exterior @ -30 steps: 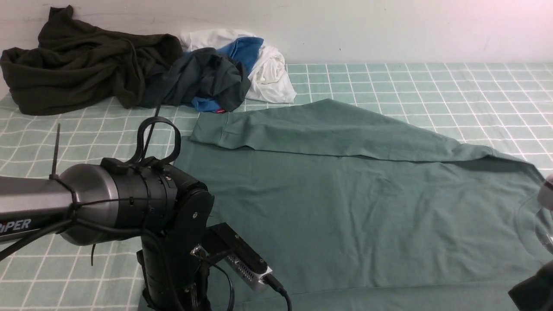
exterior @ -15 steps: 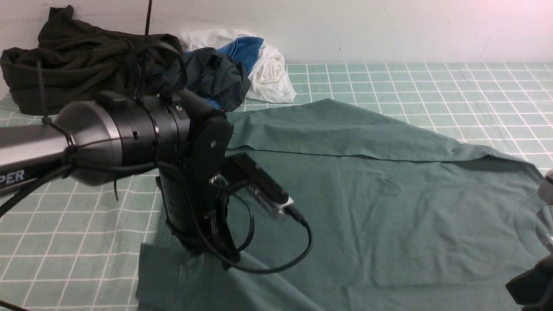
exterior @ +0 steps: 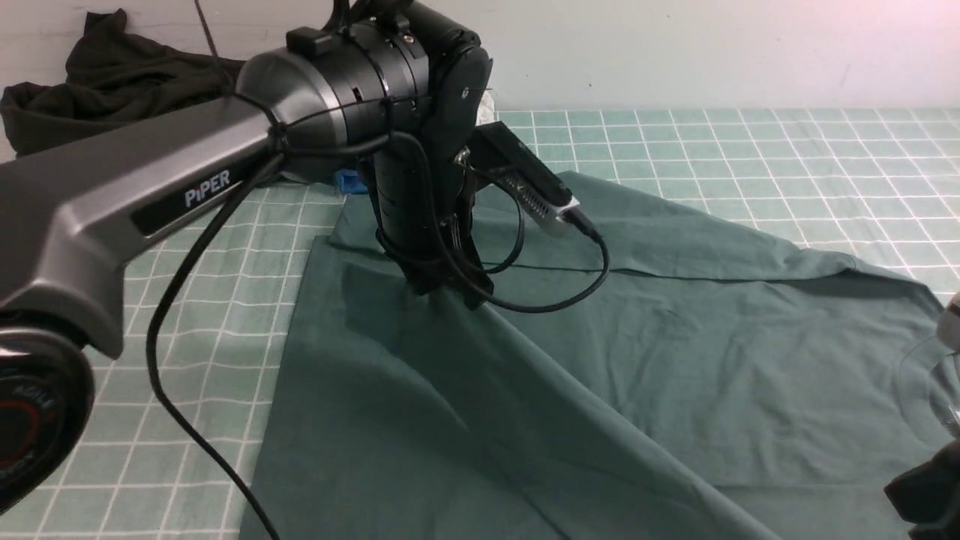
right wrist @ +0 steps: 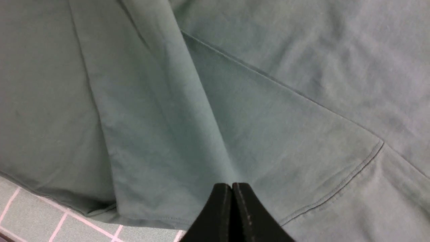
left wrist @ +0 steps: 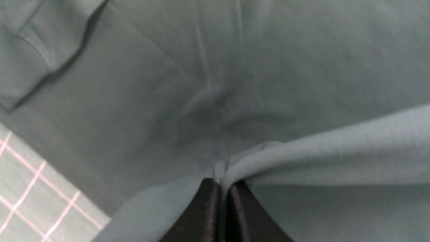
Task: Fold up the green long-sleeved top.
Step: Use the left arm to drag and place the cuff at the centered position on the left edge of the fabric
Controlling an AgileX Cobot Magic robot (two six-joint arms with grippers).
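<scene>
Top (exterior: 675, 360), long axis left-right on checked cloth (exterior: 750, 150), neckline (exterior: 911, 375) toward robot's right

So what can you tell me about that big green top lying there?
The green long-sleeved top is a plain sage-green knit, spread mostly flat on the checked cloth. One sleeve lies folded across its far side. The left gripper pinches an edge and holds it raised over the body, making a slanted ridge; the right gripper is shut on nothing, above the cloth.
</scene>
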